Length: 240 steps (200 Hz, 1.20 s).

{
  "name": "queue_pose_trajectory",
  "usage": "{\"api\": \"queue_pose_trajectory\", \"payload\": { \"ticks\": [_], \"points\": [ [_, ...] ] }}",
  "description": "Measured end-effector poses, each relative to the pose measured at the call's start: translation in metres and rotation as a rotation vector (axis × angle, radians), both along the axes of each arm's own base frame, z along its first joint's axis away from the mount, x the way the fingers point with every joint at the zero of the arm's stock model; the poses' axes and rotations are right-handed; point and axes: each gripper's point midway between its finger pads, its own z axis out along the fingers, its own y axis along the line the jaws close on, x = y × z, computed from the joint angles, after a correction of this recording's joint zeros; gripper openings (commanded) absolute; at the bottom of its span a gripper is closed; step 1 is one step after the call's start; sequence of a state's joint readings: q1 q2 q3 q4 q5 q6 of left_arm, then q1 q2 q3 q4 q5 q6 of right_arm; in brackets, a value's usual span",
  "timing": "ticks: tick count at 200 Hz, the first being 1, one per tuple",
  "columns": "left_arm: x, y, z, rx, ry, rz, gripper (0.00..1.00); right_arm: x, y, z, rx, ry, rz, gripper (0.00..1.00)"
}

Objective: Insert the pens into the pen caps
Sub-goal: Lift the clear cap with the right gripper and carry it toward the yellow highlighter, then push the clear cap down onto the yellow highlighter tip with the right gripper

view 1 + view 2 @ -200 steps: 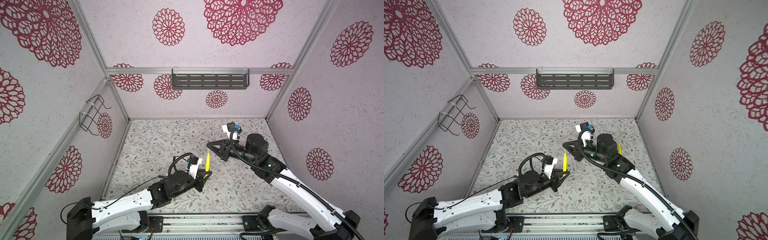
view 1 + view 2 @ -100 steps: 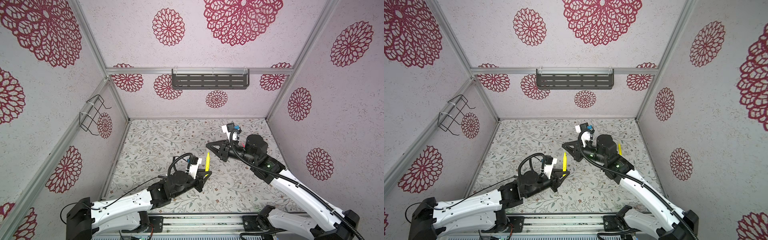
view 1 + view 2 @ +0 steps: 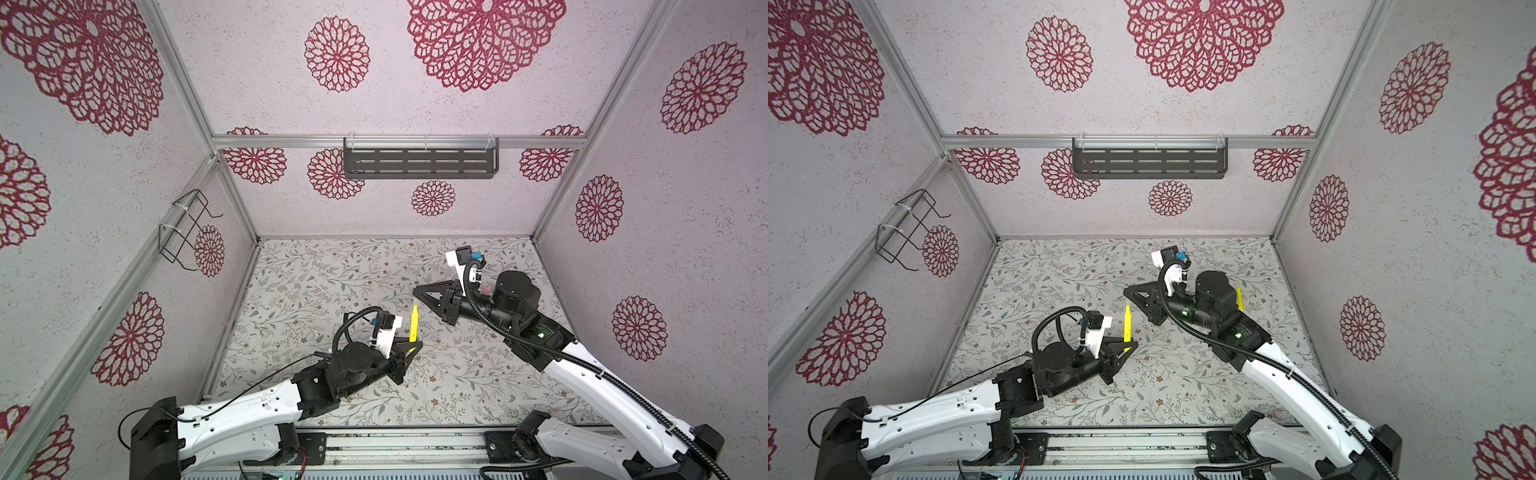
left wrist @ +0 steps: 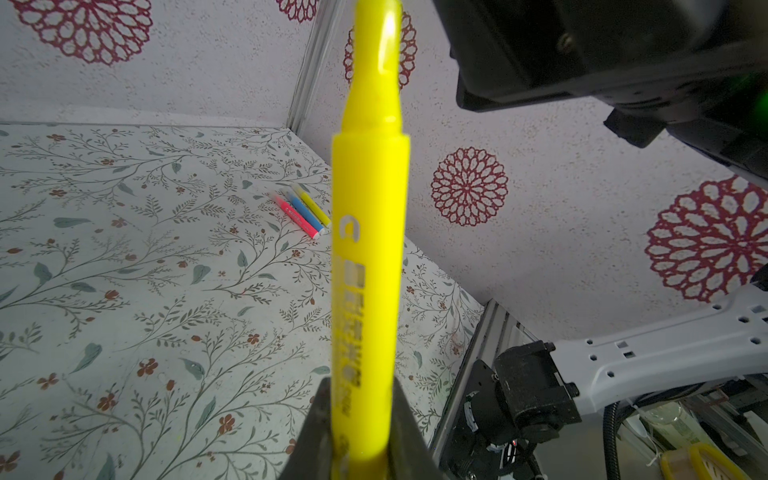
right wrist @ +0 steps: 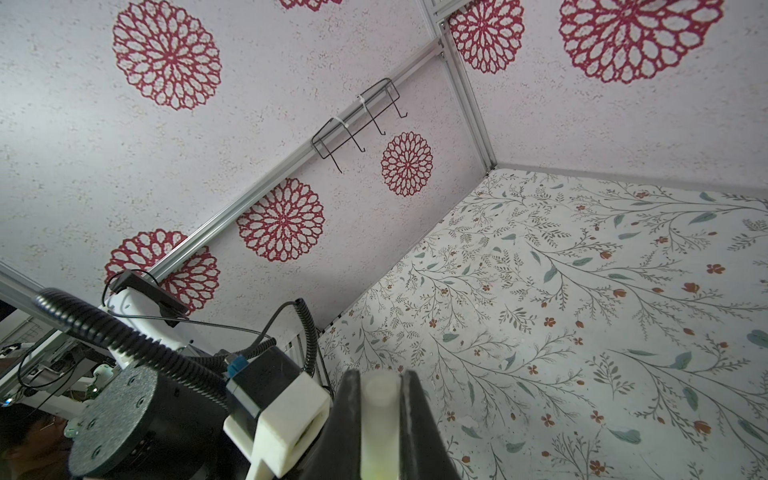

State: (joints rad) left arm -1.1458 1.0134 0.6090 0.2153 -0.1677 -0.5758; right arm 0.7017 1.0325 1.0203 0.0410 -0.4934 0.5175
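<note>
- the left gripper is seen nearest, raised above the table near its middle; its jaws are closed on the lower end of the yellow pen.
- the yellow pen is held roughly upright, with its narrowed end pointed away from the fingers; printed lettering is seen along its barrel in the left wrist view.
- just beyond the pen's free end, the right gripper is held in the air, pointed toward the left side of both top views; a small gap between its tip and the pen is shown there.
- a pale, translucent pen cap is clamped between the right gripper's fingers; the jaws are closed on it, and the cap is too small to be made out in the top views.
- farther off, by the right wall, a pink pen, a blue pen and a second yellow pen are laid flat on the table, side by side; they are largely hidden behind the right arm in both top views.
- a wire rack is fixed to the left wall.
- farthest, a dark slotted shelf is hung on the back wall.
</note>
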Motion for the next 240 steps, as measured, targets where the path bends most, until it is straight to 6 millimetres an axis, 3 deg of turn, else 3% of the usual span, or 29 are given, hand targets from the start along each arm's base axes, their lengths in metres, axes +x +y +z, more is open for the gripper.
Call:
{"api": "queue_pose_trajectory", "payload": {
  "ticks": [106, 240],
  "points": [
    [0.0, 0.002, -0.001, 0.003, 0.001, 0.005, 0.0, -0.005, 0.006, -0.016, -0.016, 0.017, 0.013, 0.0],
    [-0.015, 0.008, 0.014, -0.057, -0.021, -0.057, 0.0, -0.027, 0.012, -0.005, 0.049, -0.039, 0.099, 0.03]
  ]
}}
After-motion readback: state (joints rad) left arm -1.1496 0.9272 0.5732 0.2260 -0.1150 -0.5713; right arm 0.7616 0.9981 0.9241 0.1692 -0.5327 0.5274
